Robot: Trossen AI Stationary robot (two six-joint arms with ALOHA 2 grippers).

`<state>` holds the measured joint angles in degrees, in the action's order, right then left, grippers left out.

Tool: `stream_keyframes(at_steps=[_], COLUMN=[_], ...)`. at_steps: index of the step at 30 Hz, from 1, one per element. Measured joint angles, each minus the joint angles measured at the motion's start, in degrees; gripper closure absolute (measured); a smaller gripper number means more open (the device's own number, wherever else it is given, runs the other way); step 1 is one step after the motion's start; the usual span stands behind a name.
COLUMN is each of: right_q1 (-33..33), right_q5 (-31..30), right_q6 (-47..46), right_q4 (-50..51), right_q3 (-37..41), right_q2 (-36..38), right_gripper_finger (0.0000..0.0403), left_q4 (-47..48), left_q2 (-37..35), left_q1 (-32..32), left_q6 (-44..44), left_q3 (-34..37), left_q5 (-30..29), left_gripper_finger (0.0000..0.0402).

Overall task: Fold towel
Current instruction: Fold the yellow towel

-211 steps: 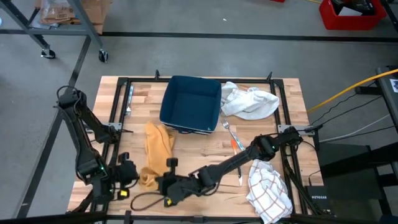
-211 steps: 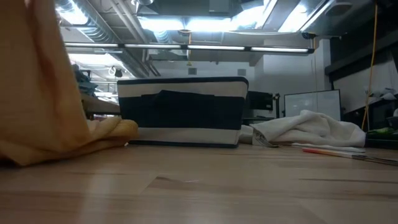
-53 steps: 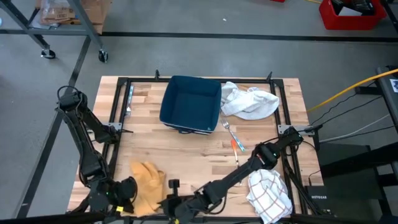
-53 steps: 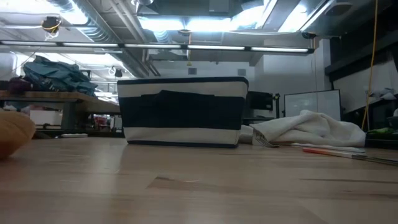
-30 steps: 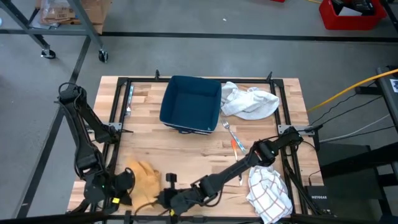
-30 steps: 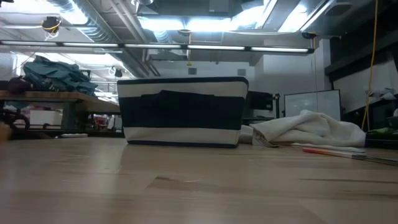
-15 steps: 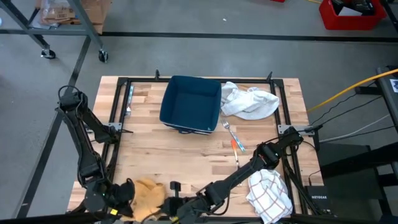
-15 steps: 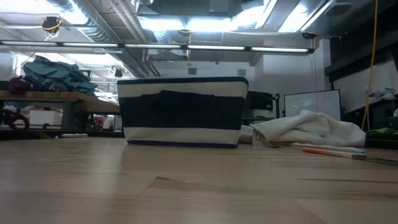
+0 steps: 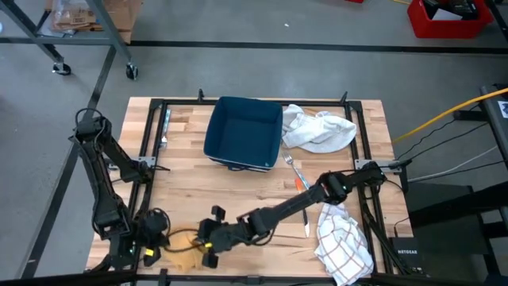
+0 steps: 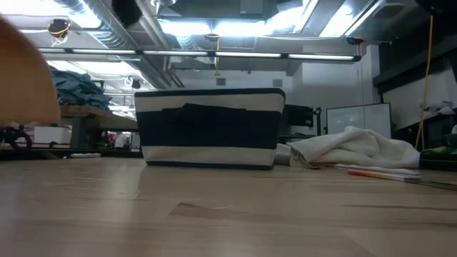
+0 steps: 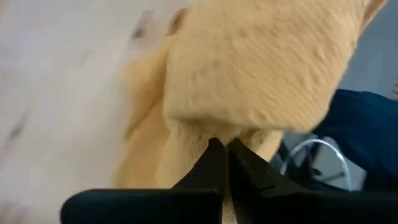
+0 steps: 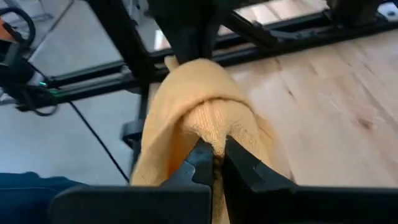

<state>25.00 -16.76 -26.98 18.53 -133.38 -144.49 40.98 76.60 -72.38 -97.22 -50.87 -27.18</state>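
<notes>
The yellow towel [image 9: 181,241] is bunched between my two grippers near the table's near-left corner. Little of it shows from above. In the low view it is a blurred orange mass [image 10: 25,71] at the upper left, above the tabletop. My left gripper [image 9: 155,232] is shut on its left side. My right gripper [image 9: 205,237], on the arm stretched across the near edge, is shut on its right side. My left gripper [image 11: 222,149] pinches a bunched fold of the towel [image 11: 214,132] between its two fingers; the cloth bulges out over the tips. Single layer or several, I cannot tell. My right gripper [image 12: 216,155] pinches a humped fold of the towel [image 12: 211,127] between its fingers. The cloth arches over the tips and falls to either side, slack.
A dark blue bin [image 9: 244,131] stands at the far middle, a crumpled white cloth [image 9: 319,129] to its right. A fork and an orange-handled utensil [image 9: 300,184] lie mid-right. A checked cloth [image 9: 343,246] sits at the near right. A black cable loops at the near edge.
Both grippers, shut on the towel, dipped toward the near edge and then came back toward the far edge and up. The towel, which was already held up half a second ago, now shows in the low view's upper left.
</notes>
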Motion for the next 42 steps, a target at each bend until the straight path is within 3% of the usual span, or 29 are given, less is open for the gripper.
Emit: stream_keyframes(at_steps=[6,11,18,24,35,42], right_q1=[-2.43,-4.27,-5.27,-5.31,-4.29,-4.44], right_q5=[1.60,2.85,1.95,-1.06,2.45,4.55], right_q6=[0.20,0.20,0.48,1.93,14.94,15.31], right_q4=[-1.39,-2.41,-2.04,-2.36,-14.79,-15.34], right_q3=[3.57,5.27,5.61,5.61,5.61,5.57], right_q2=[-0.02,-0.04,-0.02,-0.02,-0.02,-0.02], right_gripper_finger=[0.0372,0.0355,0.0330,0.0304,0.0302,0.0301], left_q4=[5.86,9.61,12.72,13.98,14.00,13.74], left_q2=[0.02,0.05,1.72,3.91,1.11,0.21], left_q1=[-1.07,-1.16,-1.23,-1.18,-1.23,-1.18], left_q6=[-4.67,-3.23,0.40,-3.58,1.41,5.75], left_q3=[0.00,0.07,0.09,0.13,-4.40,-5.90], left_q5=[0.43,2.21,6.80,9.27,9.15,9.03], left_gripper_finger=[0.0401,0.0389,0.0348,0.0317,0.0376,0.0400])
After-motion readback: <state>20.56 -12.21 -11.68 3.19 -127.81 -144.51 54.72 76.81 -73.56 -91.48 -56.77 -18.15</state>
